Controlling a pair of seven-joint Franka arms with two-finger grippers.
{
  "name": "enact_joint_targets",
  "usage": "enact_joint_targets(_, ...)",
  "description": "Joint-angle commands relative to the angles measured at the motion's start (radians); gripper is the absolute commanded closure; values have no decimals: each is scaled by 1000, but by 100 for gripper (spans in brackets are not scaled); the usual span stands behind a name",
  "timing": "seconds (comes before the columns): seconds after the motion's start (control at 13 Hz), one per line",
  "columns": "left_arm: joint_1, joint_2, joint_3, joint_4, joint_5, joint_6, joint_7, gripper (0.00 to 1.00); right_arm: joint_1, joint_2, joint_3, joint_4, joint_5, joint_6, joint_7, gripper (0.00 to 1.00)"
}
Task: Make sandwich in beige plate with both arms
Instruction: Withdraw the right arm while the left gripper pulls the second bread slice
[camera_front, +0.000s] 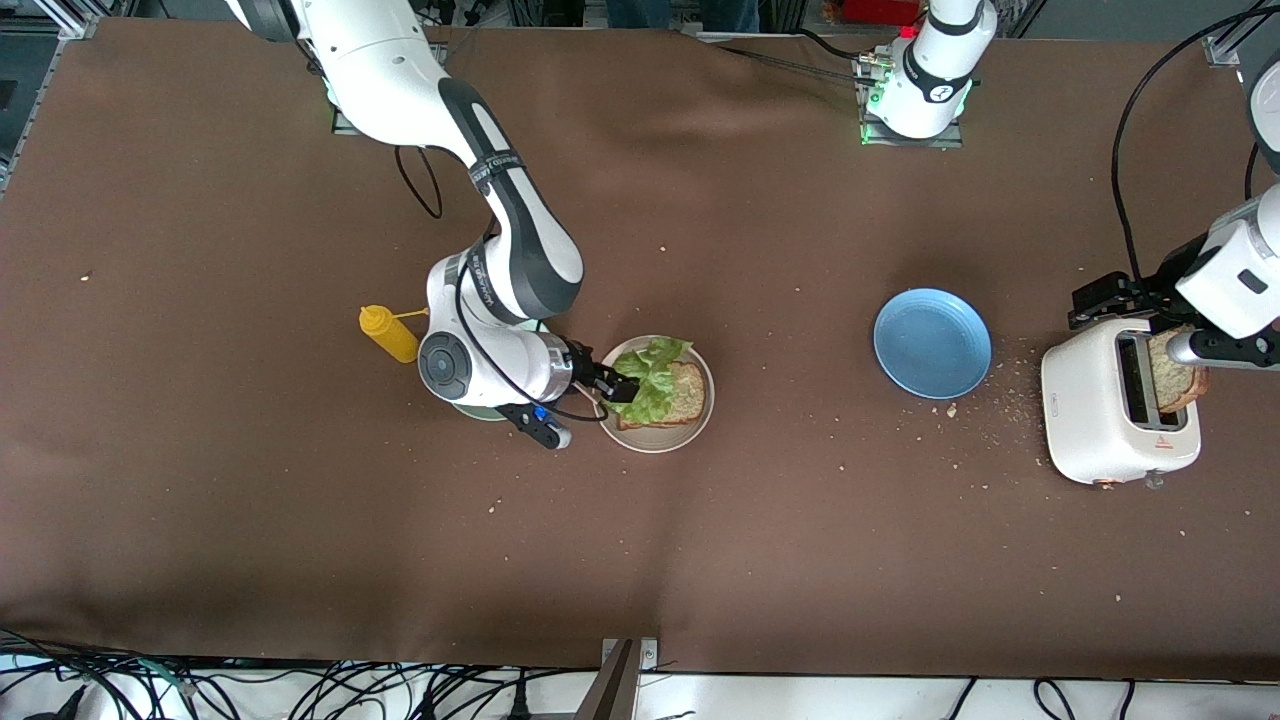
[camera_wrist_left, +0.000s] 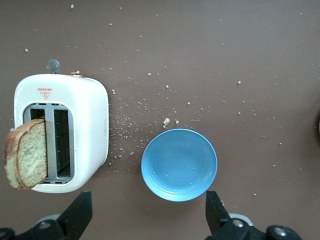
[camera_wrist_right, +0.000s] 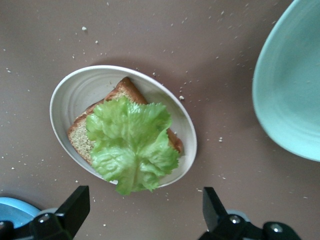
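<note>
The right arm reaches down from its base, elbow bent, wrist low over the table; the right gripper (camera_wrist_right: 142, 210) points downward with fingers spread wide, holding nothing. The left gripper (camera_wrist_left: 149, 215) hangs higher, also spread and empty.

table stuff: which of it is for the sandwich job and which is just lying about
For the job:
- beige plate holding a toast slice topped with a lettuce leaf
- second toast slice standing in the white toaster
- right gripper, open beside the plate
- left gripper, open over the toaster

Lying about:
- blue plate
- mint-green plate
- yellow squeeze bottle
- crumbs
</note>
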Motion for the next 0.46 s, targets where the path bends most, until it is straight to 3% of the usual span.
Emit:
enact_joint_targets(0.0, 51, 28, -2, -3, 8, 18, 10, 0, 2, -71, -38, -13, -106, -70, -16, 0)
enact_joint_targets(0.23, 109, 72, -4, -3, 49, 71, 68, 0, -1, -131, -44, -13, -331, -133, -97, 0)
enact_joint_targets(0.39, 166, 100, -4, -3, 49, 97, 134, 0, -1, -148, -104, -13, -381, -214, -253, 0)
